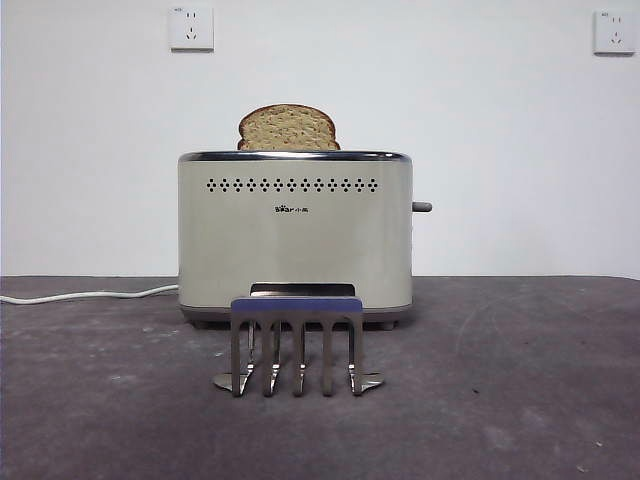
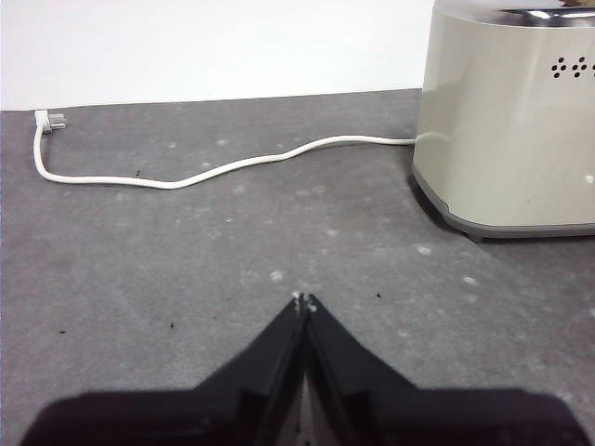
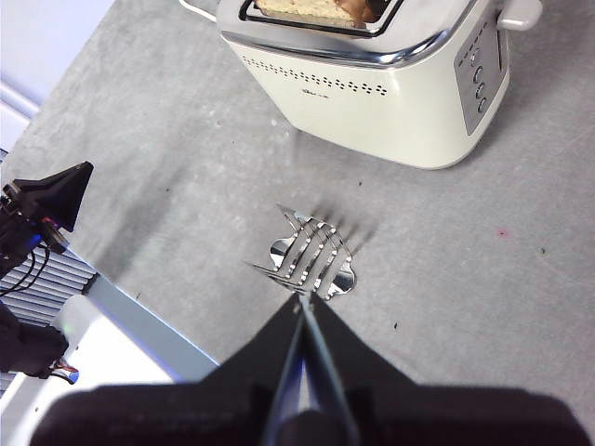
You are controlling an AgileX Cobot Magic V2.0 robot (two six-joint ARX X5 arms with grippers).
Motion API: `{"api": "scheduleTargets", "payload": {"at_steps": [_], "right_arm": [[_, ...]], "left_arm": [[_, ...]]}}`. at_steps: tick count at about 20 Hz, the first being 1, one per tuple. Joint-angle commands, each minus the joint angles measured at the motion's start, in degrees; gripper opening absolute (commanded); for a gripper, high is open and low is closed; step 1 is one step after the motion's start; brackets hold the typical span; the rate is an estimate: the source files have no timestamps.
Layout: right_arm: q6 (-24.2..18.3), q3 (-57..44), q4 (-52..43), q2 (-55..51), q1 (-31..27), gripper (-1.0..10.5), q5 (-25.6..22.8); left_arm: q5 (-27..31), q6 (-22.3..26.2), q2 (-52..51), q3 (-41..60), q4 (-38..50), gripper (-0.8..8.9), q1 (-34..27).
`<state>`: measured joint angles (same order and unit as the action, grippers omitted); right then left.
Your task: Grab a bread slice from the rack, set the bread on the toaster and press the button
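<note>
The slice of bread [image 1: 288, 128] stands in the slot of the cream toaster [image 1: 295, 240], with its rounded top poking above the chrome rim; it also shows in the slot in the right wrist view [image 3: 316, 7]. The button [image 1: 422, 207] sticks out of the toaster's right side, and in the right wrist view its lever [image 3: 521, 14] looks cream. In front of the toaster stands the metal rack [image 1: 297, 340], with no bread in it. High above the rack [image 3: 311, 255] hangs my right gripper [image 3: 302, 302], shut and holding nothing. My left gripper [image 2: 302, 300] is shut over bare table, left of the toaster [image 2: 507, 121].
A white power cable [image 2: 214, 167] runs from the toaster across the table to a plug [image 2: 45, 119] at the left. Two wall sockets [image 1: 191, 28] sit on the white wall behind. The table edge and a black arm part [image 3: 51, 200] show in the right wrist view.
</note>
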<state>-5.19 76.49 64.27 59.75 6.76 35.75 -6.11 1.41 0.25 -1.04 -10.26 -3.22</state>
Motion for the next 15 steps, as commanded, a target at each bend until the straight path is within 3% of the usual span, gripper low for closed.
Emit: {"api": "scheduleTargets", "payload": {"at_steps": [1, 2, 5, 7, 9, 12, 15], "right_arm": [[-0.5, -0.3, -0.3, 0.0, 0.0, 0.0, -0.1], [-0.6, -0.3, -0.2, 0.0, 0.0, 0.0, -0.1], [-7.3, -0.4, -1.9, -2.0, -1.1, 0.0, -3.5], [-10.8, -1.4, -5.7, -5.7, -2.3, 0.0, -2.6], [-7.6, -5.7, -14.6, -11.0, -3.5, 0.0, -2.8], [-6.8, -18.1, -27.6, -20.9, -6.0, 0.0, -4.0], [-5.1, -32.5, -39.3, -29.7, -6.7, 0.0, -8.1]], "left_arm": [[0.1, -0.6, -0.1, 0.7, -0.3, -0.04, -0.1], [0.1, -0.6, -0.1, 0.7, -0.3, -0.04, -0.1], [0.1, -0.6, -0.1, 0.7, -0.3, -0.04, -0.1], [0.1, -0.6, -0.1, 0.7, -0.3, -0.04, -0.1], [0.1, -0.6, -0.1, 0.7, -0.3, -0.04, -0.1], [0.1, -0.6, -0.1, 0.7, -0.3, -0.04, -0.1], [0.1, -0.6, -0.1, 0.7, -0.3, -0.04, -0.1]]}}
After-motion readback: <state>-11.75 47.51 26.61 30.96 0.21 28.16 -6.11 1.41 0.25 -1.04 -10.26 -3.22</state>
